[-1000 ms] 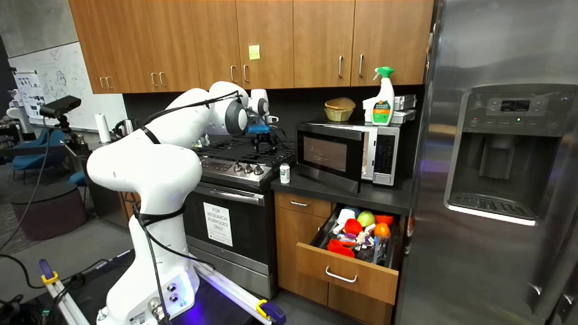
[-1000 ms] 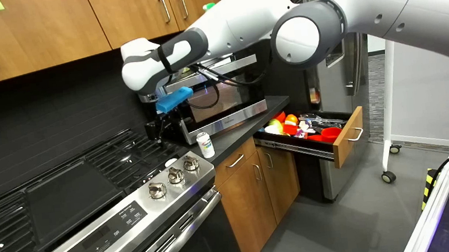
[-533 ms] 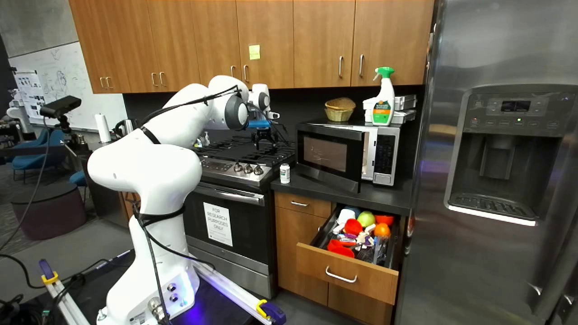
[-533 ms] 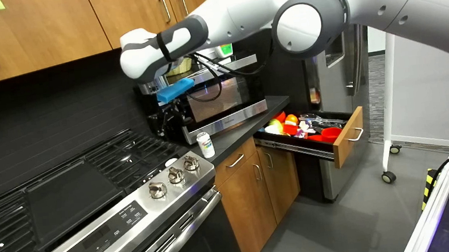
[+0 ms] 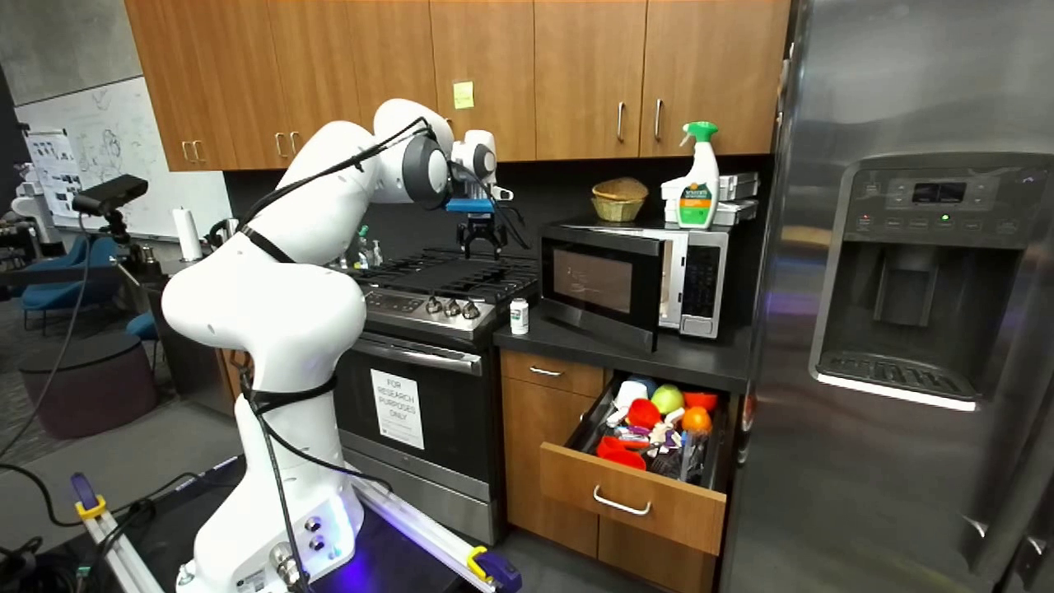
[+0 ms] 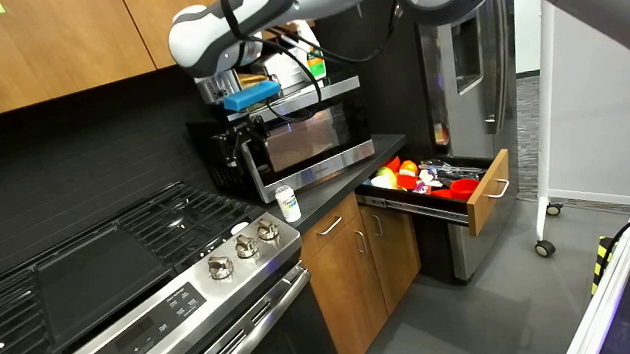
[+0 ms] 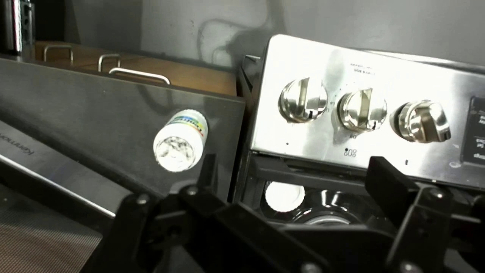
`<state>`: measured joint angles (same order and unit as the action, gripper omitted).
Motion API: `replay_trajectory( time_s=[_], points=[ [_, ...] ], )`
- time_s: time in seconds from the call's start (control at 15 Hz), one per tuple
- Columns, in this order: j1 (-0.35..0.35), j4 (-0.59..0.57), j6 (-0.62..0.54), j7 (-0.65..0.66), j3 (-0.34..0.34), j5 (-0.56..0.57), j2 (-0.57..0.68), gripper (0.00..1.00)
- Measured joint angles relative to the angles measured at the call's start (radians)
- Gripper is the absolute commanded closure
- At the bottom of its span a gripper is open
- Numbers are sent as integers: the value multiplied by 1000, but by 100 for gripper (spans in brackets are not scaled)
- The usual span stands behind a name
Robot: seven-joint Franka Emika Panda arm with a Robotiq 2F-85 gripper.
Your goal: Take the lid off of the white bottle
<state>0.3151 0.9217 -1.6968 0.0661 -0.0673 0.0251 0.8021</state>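
The white bottle (image 5: 519,317) stands upright on the dark counter beside the stove; it also shows in an exterior view (image 6: 288,204) and in the wrist view (image 7: 181,142). Its top is uncapped and shows a silvery-white, mottled disc. The lid (image 7: 285,196), a white round cap with a ridged edge, lies at the stove's front corner by the grate, near the knobs; it also shows in an exterior view (image 6: 239,228). My gripper (image 6: 248,163) is open and empty, high above the stove, apart from bottle and lid. In the wrist view my gripper's fingers (image 7: 388,182) stand wide apart.
The microwave (image 5: 601,280) with its door ajar stands behind the bottle. Stove knobs (image 6: 246,245) and grates (image 6: 180,213) lie near the lid. An open drawer (image 5: 634,498) full of items juts out below the counter. A spray bottle (image 5: 698,185) stands on the microwave.
The arm and gripper have risen well above the stove, and the gripper now points more straight down. The bottle and the lid have not moved.
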Motion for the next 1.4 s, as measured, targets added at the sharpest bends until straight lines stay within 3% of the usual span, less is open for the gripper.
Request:
replay_trajectory(
  time_s=[0.4, 1.07, 1.4],
  points=[
    [-3, 271, -26, 10, -6, -62, -160, 0],
    [-23, 731, -171, 38, -50, -78, -459, 0],
    [-25, 740, -174, 38, -58, -78, -459, 0]
  ],
)
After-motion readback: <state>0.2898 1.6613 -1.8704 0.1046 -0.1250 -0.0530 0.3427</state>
